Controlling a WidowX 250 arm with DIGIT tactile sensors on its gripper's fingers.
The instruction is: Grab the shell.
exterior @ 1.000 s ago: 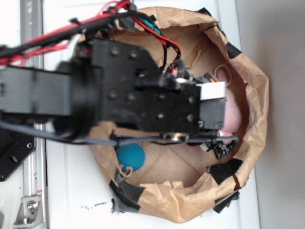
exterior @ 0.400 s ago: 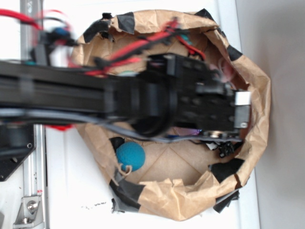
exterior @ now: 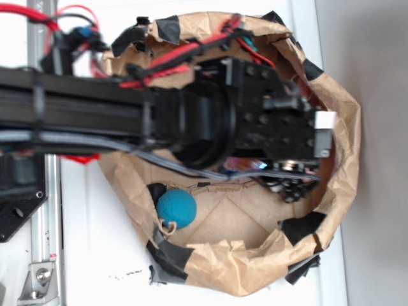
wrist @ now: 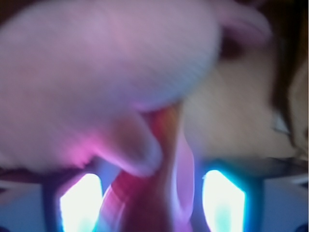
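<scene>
Brown paper bag (exterior: pixel 331 191): crumpled kraft paper, rim rolled down, patched with black tape; it lies open-topped on the white surface (exterior: pixel 95 255) and is the landmark for all else.
Arm (exterior: pixel 83 118): black, crossing from the left edge of the exterior view over the bag's left rim, with red and grey cables running along it.
Tool (exterior: pixel 290 188): at the arm's far end, down inside the bag near its right wall; only dark finger parts show under the wrist block, and I cannot tell whether the fingers are apart or together.
Blue ball (exterior: pixel 176 208): round, teal-blue, on the bag's floor toward its lower left wall, well apart from the tool.
Shell (wrist: pixel 166 169): in the wrist view a blurred orange-pink striped shape rises at bottom centre, just below the plush; it is too blurred to be sure, and it is hidden under the arm in the exterior view.
Pink plush (wrist: pixel 106 72): soft, pale pink, filling the upper left of the wrist view, very close to the camera.
Glowing patches (wrist: pixel 79 203): 2 bright cyan-white areas at the wrist view's bottom, 1 on each side of the striped shape.
Metal rail (exterior: pixel 48 223): grey, left of the bag, running down the surface.
</scene>
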